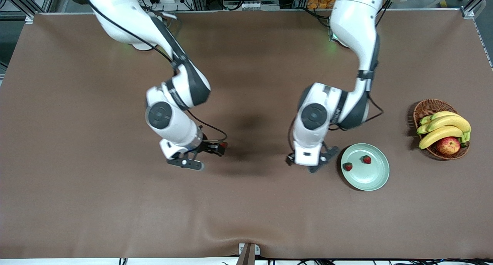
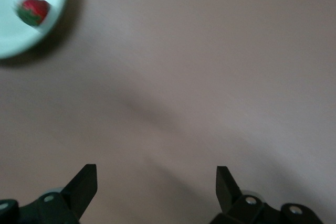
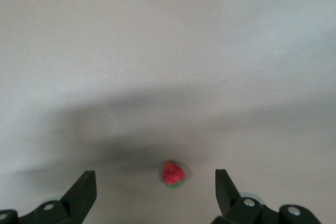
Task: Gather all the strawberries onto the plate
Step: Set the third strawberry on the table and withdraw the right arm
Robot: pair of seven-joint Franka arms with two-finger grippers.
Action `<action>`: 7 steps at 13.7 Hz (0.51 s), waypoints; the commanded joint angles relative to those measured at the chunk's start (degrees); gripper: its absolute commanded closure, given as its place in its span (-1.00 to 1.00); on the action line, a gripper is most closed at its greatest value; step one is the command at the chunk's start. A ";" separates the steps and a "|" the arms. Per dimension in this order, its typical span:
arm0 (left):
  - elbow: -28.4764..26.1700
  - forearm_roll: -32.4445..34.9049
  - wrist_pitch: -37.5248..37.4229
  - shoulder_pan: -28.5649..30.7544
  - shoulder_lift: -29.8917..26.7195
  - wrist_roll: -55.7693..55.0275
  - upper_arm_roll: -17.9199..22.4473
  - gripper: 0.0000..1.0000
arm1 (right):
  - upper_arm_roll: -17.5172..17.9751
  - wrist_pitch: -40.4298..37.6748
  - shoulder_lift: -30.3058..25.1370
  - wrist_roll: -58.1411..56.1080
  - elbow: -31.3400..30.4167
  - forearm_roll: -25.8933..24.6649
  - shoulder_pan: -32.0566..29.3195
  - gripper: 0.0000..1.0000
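Observation:
Two strawberries (image 1: 347, 166) (image 1: 366, 159) lie on the pale mint-green plate (image 1: 369, 178). My left gripper (image 1: 309, 163) is open and empty, well above the bare mat beside the plate, on the side toward the right arm's end. In the left wrist view the open left gripper (image 2: 156, 182) frames bare mat, with the plate's edge (image 2: 13, 38) and one strawberry (image 2: 33, 11) off to one side. My right gripper (image 1: 201, 155) is open over the mat mid-table. In the right wrist view the third strawberry (image 3: 174, 174) lies on the mat between the fingertips of the right gripper (image 3: 156, 182), untouched.
A brown wicker basket (image 1: 426, 108) with bananas (image 1: 443, 128) and a red-yellow apple (image 1: 448, 145) stands beside the plate toward the left arm's end of the table. The brown mat (image 1: 115, 203) covers the whole table.

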 commanded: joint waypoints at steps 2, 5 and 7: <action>5.14 -1.02 7.61 -4.71 4.88 -5.14 -0.68 -1.00 | 0.85 -15.85 -12.66 -3.46 -0.10 -3.40 -6.56 -1.00; 10.05 -0.84 14.30 -8.94 9.88 -5.68 -0.50 -1.00 | 0.76 -25.80 -17.68 -9.69 2.98 -7.00 -11.30 -1.00; 13.31 -0.23 17.72 -10.87 13.57 -5.59 -0.06 -1.00 | 0.68 -27.57 -20.75 -15.22 2.98 -7.80 -14.73 -1.00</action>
